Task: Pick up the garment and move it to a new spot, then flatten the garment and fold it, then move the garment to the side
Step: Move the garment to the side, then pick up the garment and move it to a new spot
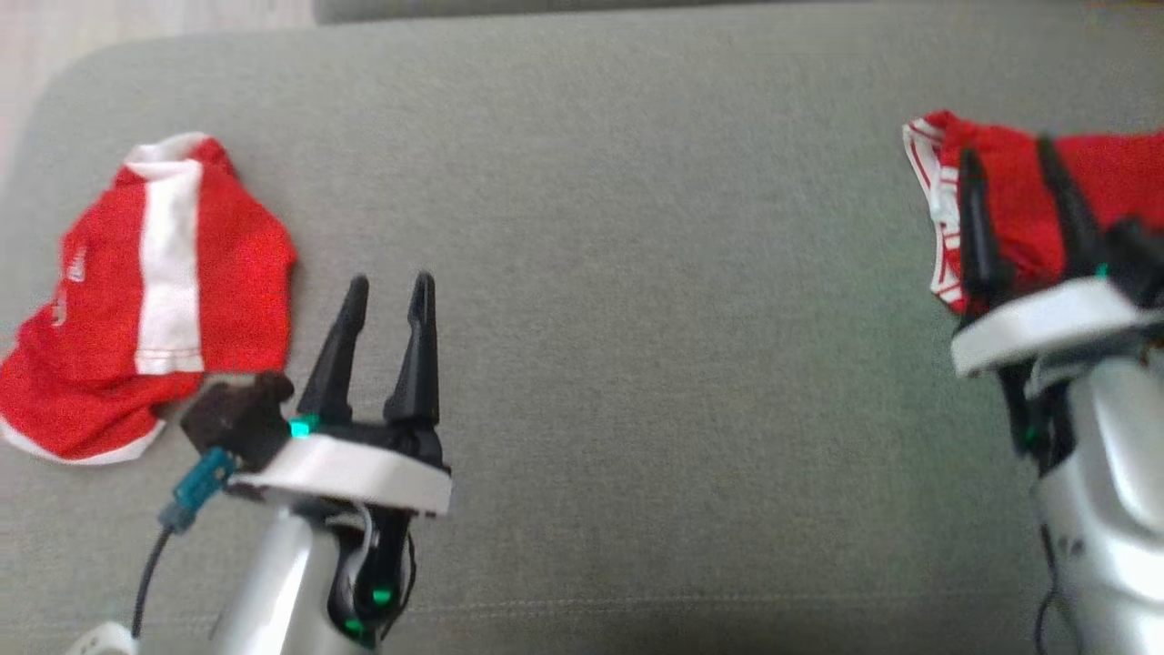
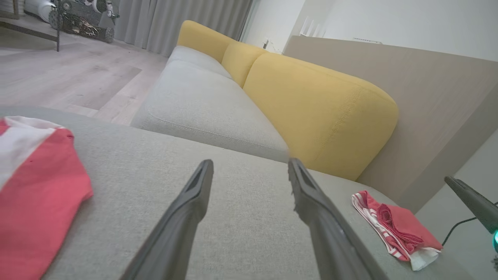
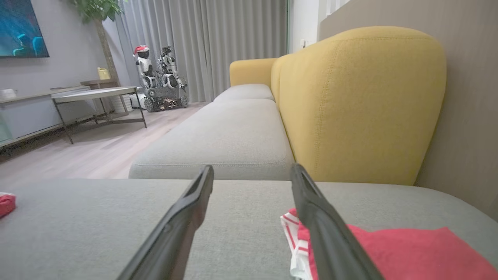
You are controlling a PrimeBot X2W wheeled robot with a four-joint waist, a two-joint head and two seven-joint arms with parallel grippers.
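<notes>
Folded red garment [image 1: 1014,209], apparently set aside finished at grey cushion [image 1: 637,273] right edge; right gripper [image 1: 1008,153] above it and left gripper [image 1: 390,280] both spread, empty.

head cam top-down, wrist cams low, sharing cushion [image 1: 637,227].

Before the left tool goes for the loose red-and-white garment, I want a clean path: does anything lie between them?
Nothing visible does. The left tool stands open just right of the red-and-white garment, with bare grey cushion between them. The folded red garment lies far off, by the right tool.
</notes>
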